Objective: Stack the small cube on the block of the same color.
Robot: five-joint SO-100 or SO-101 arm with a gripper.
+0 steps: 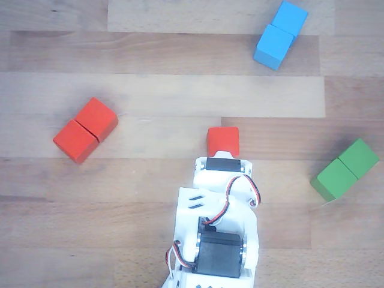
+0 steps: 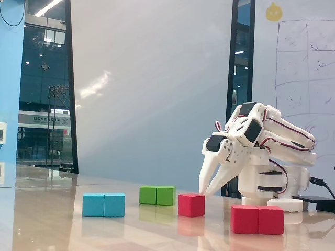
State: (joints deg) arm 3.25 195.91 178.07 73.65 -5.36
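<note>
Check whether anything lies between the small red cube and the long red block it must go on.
Nothing visible. In the other view, only bare table separates the small cube from the red block; blue and green blocks sit far aside.

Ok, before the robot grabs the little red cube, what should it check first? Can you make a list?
1. Small cube resting flat on the table: ok.
2. Gripper right next to the cube: ok.
3. Fingers around the cube: not yet; the tips are at its top edge in the other view.
4. Gripper open: not yet, the fixed view shows the fingertips together.
5. Red block top free: ok.
6. Blue block and green block out of the way: ok.
</note>
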